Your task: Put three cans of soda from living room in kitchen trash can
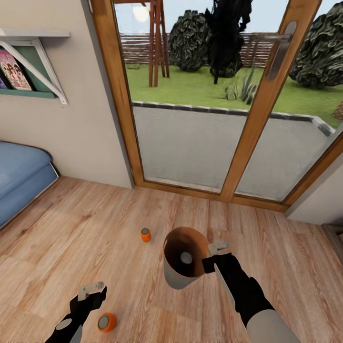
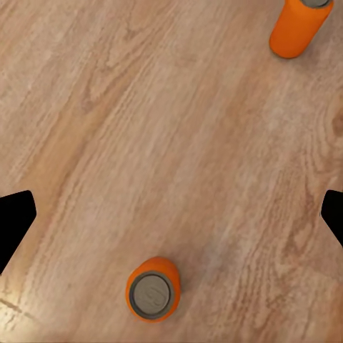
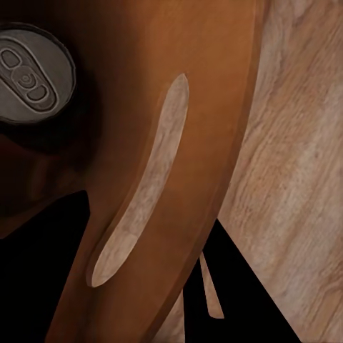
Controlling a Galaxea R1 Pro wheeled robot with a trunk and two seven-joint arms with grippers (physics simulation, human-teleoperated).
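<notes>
My right gripper is shut on the rim of the trash can, holding the pale grey bin upright above the living room floor. Inside its brown-orange interior a soda can shows by its silvery top; its body colour is hidden. One orange can stands on the floor left of the bin. A second orange can stands close beside my left gripper, which hangs open over the floor with nothing between its fingers.
Wood-framed glass garden doors stand ahead, with the garden behind. A blue sofa sits at the left under a wall shelf. Reddish-brown wood floor spreads around the cans.
</notes>
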